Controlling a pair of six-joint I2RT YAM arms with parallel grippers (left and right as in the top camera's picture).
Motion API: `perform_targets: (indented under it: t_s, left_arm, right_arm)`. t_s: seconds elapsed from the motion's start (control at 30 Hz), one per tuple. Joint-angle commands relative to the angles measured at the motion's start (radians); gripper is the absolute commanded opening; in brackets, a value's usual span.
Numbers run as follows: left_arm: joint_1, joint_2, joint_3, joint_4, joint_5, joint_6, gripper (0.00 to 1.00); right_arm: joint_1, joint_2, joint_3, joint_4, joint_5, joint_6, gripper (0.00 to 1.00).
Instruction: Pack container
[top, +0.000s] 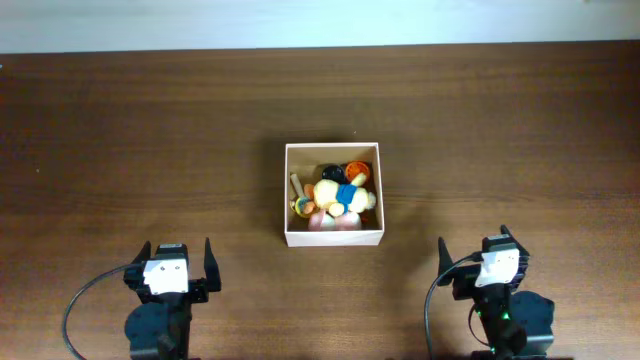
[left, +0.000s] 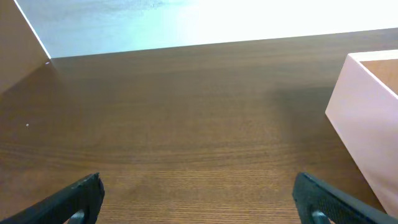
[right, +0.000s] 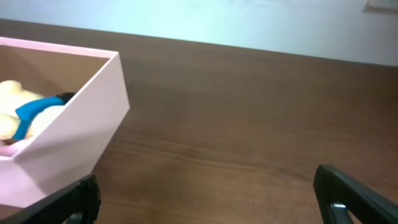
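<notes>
The container is a square shallow box with pale pink walls and a tan inside, at the table's middle. It holds several small toys, among them a cream plush with a blue band and an orange piece. Its corner shows in the left wrist view and its wall in the right wrist view, with the plush inside. My left gripper is open and empty at the front left, fingers spread over bare wood. My right gripper is open and empty at the front right.
The dark wooden table stretches round the box on all sides. A pale wall runs along the far edge. Black cables loop beside each arm base at the front.
</notes>
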Motion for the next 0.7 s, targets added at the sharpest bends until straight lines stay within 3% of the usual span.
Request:
perform_targets:
  t_s: [0.0,0.67]
  left_arm:
    - [0.006,-0.008,-0.005,-0.001,-0.007,0.017,0.99]
    - [0.006,-0.008,-0.005,-0.001,-0.007,0.016,0.99]
  right_arm:
    - [-0.035,-0.011,-0.009,0.003,0.005,-0.011,0.99]
    - [-0.077,-0.011,-0.009,0.003,-0.006,-0.007,0.99]
